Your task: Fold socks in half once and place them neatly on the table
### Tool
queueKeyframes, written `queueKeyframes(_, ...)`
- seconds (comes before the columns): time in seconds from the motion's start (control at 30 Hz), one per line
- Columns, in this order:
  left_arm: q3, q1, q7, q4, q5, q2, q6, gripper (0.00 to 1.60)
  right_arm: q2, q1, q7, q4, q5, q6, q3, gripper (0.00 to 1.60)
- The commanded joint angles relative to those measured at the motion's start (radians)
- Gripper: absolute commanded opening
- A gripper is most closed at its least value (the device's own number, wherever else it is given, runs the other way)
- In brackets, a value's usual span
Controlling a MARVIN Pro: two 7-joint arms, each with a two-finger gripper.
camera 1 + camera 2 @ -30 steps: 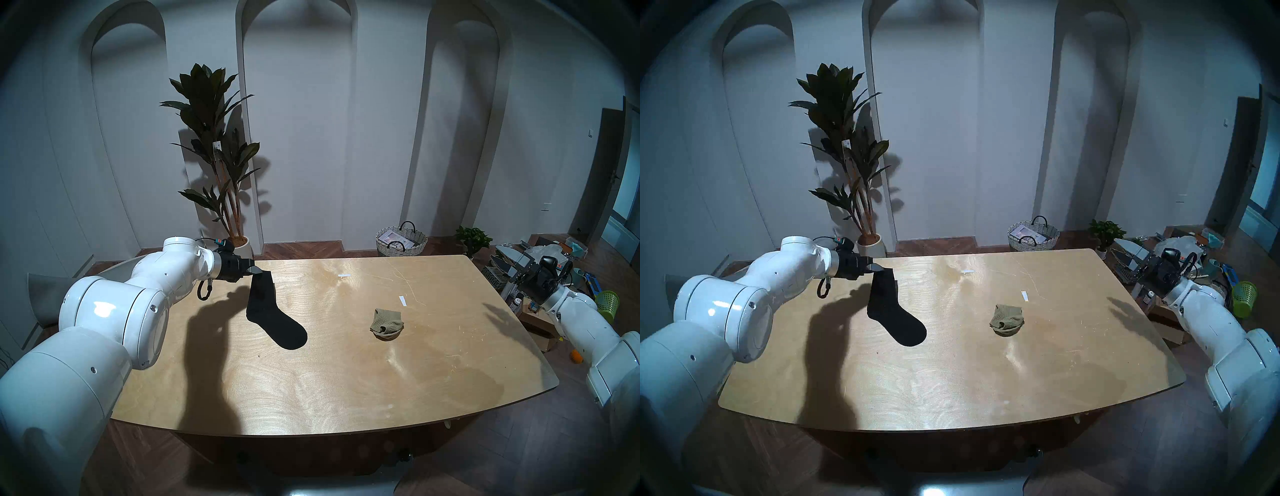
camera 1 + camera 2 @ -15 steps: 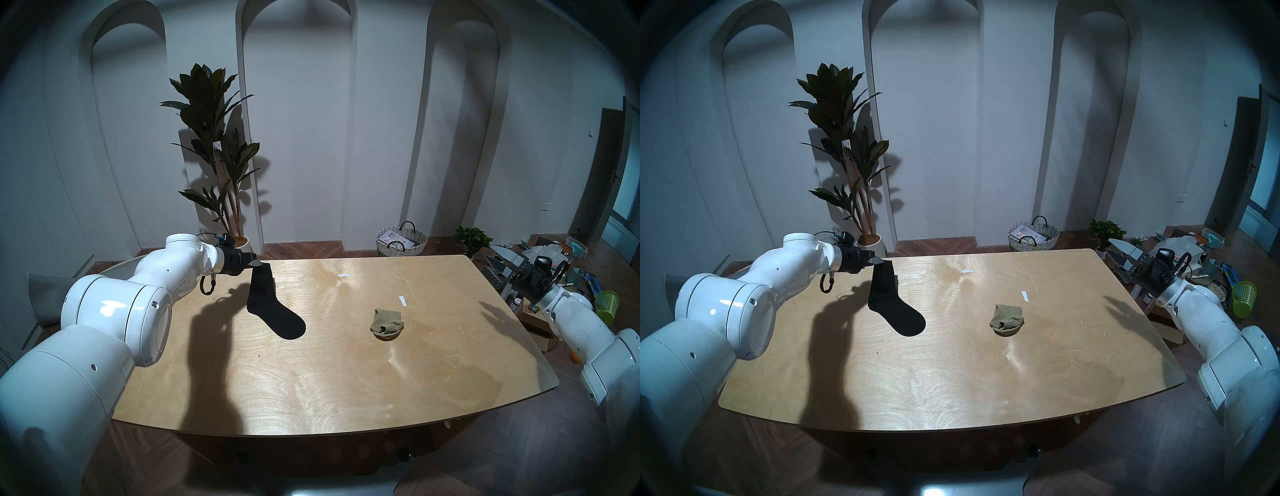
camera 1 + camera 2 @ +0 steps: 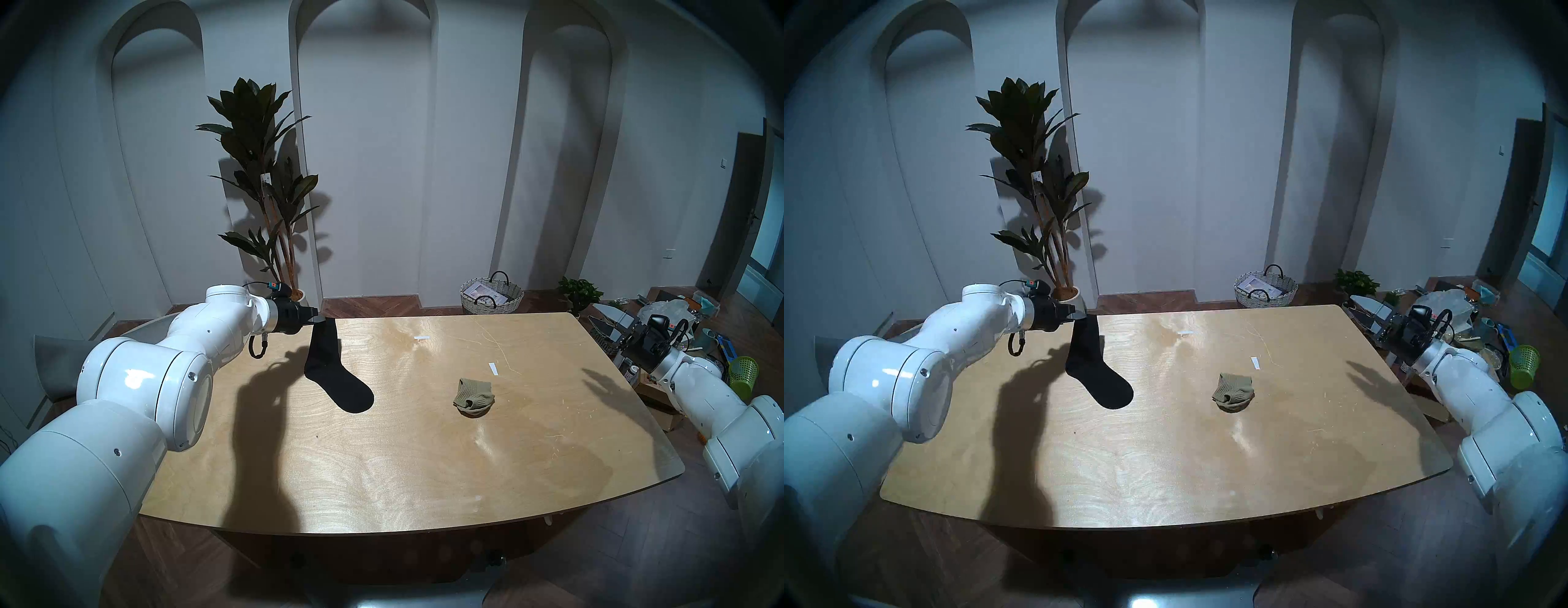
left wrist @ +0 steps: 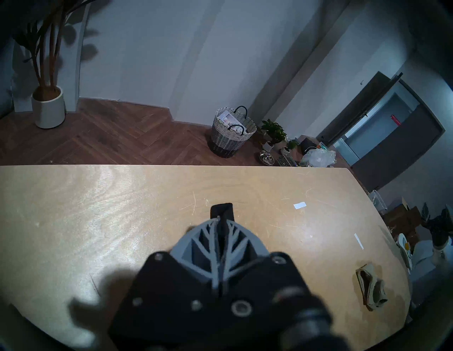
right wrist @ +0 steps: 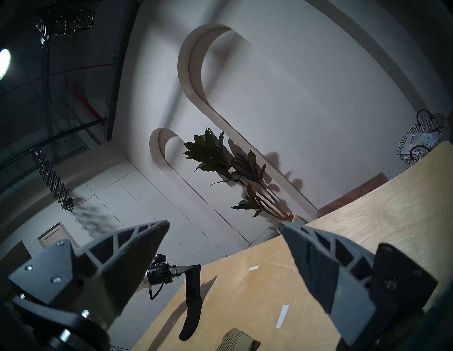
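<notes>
The left gripper (image 3: 317,321) is clamped on the cuff of the black sock (image 3: 335,373), which hangs from it at about ten o'clock on the table (image 3: 424,467), toe touching or just above the wood; the right gripper (image 5: 224,230) stands wide apart and empty off the table's three o'clock edge. The olive-tan sock (image 3: 474,398) lies bunched on the light plywood right of centre, well apart from the black one, with two white tape strips (image 3: 492,368) beyond it. Behind the twelve o'clock edge are herringbone wood flooring, a tall potted plant (image 3: 263,178) at eleven, a woven basket (image 3: 491,294) at one, and a pale arched wall.
</notes>
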Motion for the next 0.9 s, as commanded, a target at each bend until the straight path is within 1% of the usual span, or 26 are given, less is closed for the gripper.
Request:
queueKeyframes(0.0, -0.006, -0.006, -0.020, -0.036, -0.007, 0.005, -0.011, 0.00, -0.017, 0.047, 0.030, 0.001, -0.006, 0.018, -0.003, 1.60)
queueKeyframes(0.2, -0.021, 0.013, -0.046, -0.057, -0.025, 0.007, -0.015, 0.00, -0.027, 0.056, 0.029, 0.008, -0.018, 0.016, 0.000, 1.60)
queueKeyframes(0.37, -0.030, 0.034, -0.068, -0.078, -0.032, 0.006, -0.031, 0.00, -0.045, 0.077, -0.007, 0.021, -0.010, 0.005, 0.018, 1.60)
queueKeyframes(0.4, -0.030, 0.038, -0.073, -0.085, -0.032, 0.007, -0.037, 0.00, -0.050, 0.082, -0.016, 0.024, -0.007, 0.014, 0.023, 1.60)
queueKeyframes(0.53, -0.024, 0.050, -0.075, -0.103, -0.025, 0.008, -0.055, 0.00, -0.060, 0.091, -0.035, 0.025, -0.008, 0.008, 0.027, 1.60)
queueKeyframes(0.63, -0.025, 0.071, -0.063, -0.124, -0.022, 0.011, -0.087, 0.00, -0.070, 0.094, -0.050, 0.019, -0.013, 0.005, 0.028, 1.60)
queueKeyframes(0.77, -0.007, 0.092, -0.069, -0.148, -0.007, 0.006, -0.102, 0.00, -0.077, 0.092, -0.058, 0.014, -0.018, 0.004, 0.026, 1.60)
queueKeyframes(0.87, -0.007, 0.102, -0.067, -0.157, -0.008, 0.006, -0.107, 0.00, -0.080, 0.092, -0.062, 0.012, -0.018, 0.003, 0.026, 1.60)
